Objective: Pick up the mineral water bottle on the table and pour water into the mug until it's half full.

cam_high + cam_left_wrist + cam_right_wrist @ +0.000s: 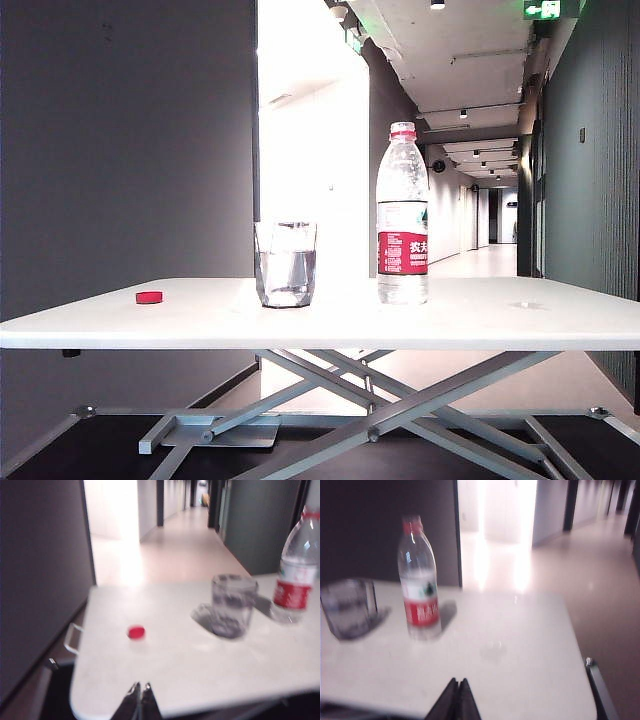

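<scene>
The mineral water bottle (402, 214) stands upright mid-bench (520, 325), just beside the mug (286, 264), which holds water. Both sit apart from the edges, safe from falling. The left pincer (139, 689) and right pincer (458, 684) hover by the near edge, clenched and empty.

mineral water bottle (299, 565) cut off by frame edge, mug (349, 607) blurred

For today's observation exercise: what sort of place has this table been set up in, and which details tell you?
Probably an office or institutional building corridor: a long hallway with ceiling lights and a green exit sign runs behind the white table.
</scene>
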Tool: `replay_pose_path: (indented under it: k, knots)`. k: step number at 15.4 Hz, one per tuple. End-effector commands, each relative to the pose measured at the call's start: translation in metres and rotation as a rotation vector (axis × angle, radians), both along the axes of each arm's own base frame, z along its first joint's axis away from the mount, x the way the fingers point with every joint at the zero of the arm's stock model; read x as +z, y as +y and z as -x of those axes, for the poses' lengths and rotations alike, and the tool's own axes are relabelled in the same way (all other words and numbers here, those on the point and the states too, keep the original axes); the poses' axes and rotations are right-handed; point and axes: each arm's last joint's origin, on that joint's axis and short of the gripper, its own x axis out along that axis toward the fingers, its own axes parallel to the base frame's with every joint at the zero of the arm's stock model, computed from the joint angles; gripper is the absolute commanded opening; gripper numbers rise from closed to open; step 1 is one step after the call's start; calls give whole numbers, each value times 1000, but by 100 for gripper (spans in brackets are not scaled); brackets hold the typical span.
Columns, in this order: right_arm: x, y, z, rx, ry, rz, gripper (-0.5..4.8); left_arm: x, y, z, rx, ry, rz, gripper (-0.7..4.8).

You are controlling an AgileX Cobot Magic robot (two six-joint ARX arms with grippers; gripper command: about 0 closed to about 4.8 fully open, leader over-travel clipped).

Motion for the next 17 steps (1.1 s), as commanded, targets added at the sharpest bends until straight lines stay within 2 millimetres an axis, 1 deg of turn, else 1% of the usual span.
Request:
replay_pose_path:
  k: [1, 3, 8, 11, 17]
  knots:
    - [-5, -1, -1, -10, -36, 9, -8, 6, 0, 1, 8, -67, -39, -5]
    - [-7, -3, -1, -25, -29, 56, -8, 7, 0, 1, 8, -79, -38, -5]
    - [-3, -12, -1, -114, -66, 63, -8, 9, 0, 1, 16, -104, -36, -5]
    - [0, -11, 0, -72, -94, 59, -8, 9, 0, 1, 11, -98, -37, -5]
    - [-6, -11, -1, -70, -39, 59, -7, 8, 0, 1, 12, -84, -37, -5]
